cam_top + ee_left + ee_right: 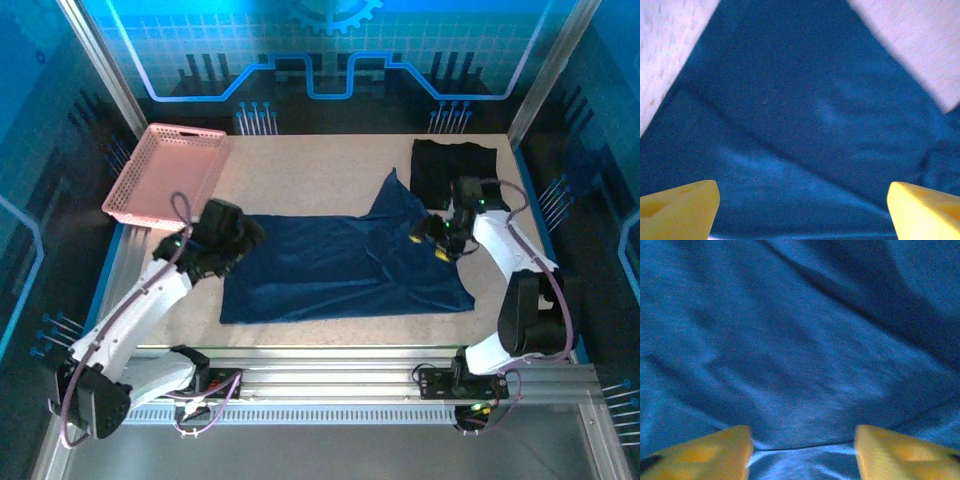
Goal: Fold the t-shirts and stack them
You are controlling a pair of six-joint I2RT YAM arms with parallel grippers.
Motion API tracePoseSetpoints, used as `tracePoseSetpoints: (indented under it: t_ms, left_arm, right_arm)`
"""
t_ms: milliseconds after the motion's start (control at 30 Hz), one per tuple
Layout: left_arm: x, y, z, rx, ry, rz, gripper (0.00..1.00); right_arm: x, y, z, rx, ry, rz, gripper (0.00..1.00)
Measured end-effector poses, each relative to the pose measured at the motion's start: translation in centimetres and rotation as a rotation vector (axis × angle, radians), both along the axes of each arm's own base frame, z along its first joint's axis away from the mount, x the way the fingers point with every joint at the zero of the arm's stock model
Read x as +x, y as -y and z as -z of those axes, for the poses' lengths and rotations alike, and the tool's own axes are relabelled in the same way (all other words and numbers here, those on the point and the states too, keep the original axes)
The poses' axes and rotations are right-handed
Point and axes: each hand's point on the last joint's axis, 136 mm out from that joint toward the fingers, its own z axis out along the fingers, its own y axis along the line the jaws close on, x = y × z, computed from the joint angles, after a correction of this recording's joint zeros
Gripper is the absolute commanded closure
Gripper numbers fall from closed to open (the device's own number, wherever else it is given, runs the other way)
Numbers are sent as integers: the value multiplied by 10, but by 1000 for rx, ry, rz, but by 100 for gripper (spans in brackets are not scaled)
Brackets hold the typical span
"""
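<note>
The navy blue t-shirt (340, 265) lies spread across the middle of the table, with one corner peaked toward the back. The black t-shirt (455, 165) rests folded to a square at the back right. My left gripper (243, 240) hovers over the navy shirt's left edge. In the left wrist view its yellow fingers (680, 207) stand wide apart above navy cloth (805, 115), so this gripper (802, 202) is open. My right gripper (431, 245) sits over the shirt's right part, just in front of the black shirt. It (802, 442) is open, with a fold edge of the cloth (800, 446) between its fingers (710, 452).
A pink perforated basket (165, 170) stands at the back left corner. Bare speckled tabletop (300, 165) runs behind the navy shirt, and a narrow strip (340, 330) lies in front of it. Metal frame posts line the table's sides.
</note>
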Motion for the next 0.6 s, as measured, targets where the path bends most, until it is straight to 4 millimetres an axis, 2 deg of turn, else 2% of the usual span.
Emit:
tracePoseSetpoints:
  t_ms: [67,167,267,400,500,600]
  left_arm:
    - [19,-18,-2,43,-18,-22,9]
    - [45,-36,15,107,-92,-9,13]
    - [68,-47,39,151,-172,30,18]
    - [94,-57,67,180,-247,81,21]
    - [109,-63,84,181,-279,103,24]
    - [120,-66,99,176,-298,111,26]
  right_arm:
    - [23,-14,-34,-6,128,-89,9]
    - [52,-27,-78,-19,276,-191,8]
    - [78,-28,-98,-23,348,-234,9]
    - [104,-24,-85,-16,334,-257,8]
    - [108,-25,-63,-11,287,-274,8]
    - [109,-25,-52,-13,263,-288,8]
